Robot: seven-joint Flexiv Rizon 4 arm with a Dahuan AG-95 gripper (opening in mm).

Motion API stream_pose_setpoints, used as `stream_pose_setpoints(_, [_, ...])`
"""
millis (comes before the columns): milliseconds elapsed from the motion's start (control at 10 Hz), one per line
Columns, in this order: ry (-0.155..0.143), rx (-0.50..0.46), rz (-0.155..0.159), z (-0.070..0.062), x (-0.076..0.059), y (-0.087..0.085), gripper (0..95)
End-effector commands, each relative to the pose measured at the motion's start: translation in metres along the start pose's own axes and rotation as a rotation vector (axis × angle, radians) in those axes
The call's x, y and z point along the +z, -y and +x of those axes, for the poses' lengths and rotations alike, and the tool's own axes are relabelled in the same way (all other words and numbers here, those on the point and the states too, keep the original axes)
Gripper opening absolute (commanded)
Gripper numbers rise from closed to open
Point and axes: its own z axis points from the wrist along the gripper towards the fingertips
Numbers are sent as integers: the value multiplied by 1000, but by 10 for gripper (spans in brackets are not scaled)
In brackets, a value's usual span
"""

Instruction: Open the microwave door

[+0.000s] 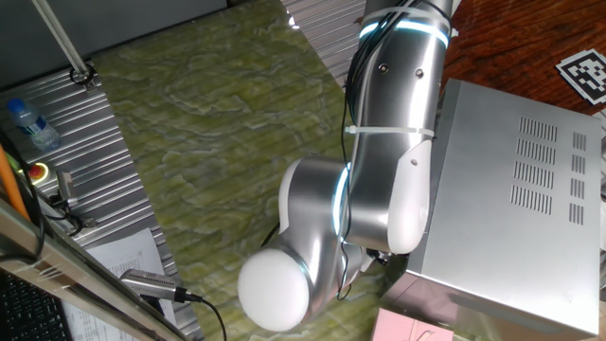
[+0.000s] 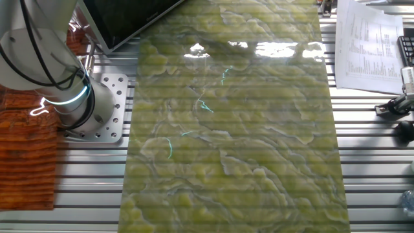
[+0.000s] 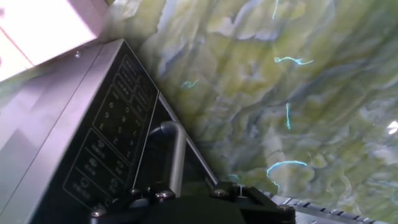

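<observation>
In the hand view the microwave's dark control panel fills the left. The microwave door lies right of it as a narrow, foreshortened dark strip with a silver edge. Its silver bar handle runs down to my gripper, whose black body fills the bottom edge. The fingertips are out of view, so I cannot tell whether they hold the handle. In one fixed view the vented casing is at the right and my arm hides the gripper. In the other fixed view a dark, silver-framed panel shows at the top left.
A pink box lies at the microwave's near corner and shows in the hand view. The green marbled mat covers the table. The robot base stands at the left. Papers, a water bottle and cables lie around the edges.
</observation>
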Motion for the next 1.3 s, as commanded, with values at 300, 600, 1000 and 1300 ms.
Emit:
stream_pose_setpoints(300, [2, 0, 6, 2, 1, 6, 380])
stream_pose_setpoints(600, [2, 0, 6, 2, 1, 6, 380])
stream_pose_setpoints(1000, [2, 0, 6, 2, 1, 6, 380])
stream_pose_setpoints(1300, [75, -82, 172, -4, -36, 35, 0])
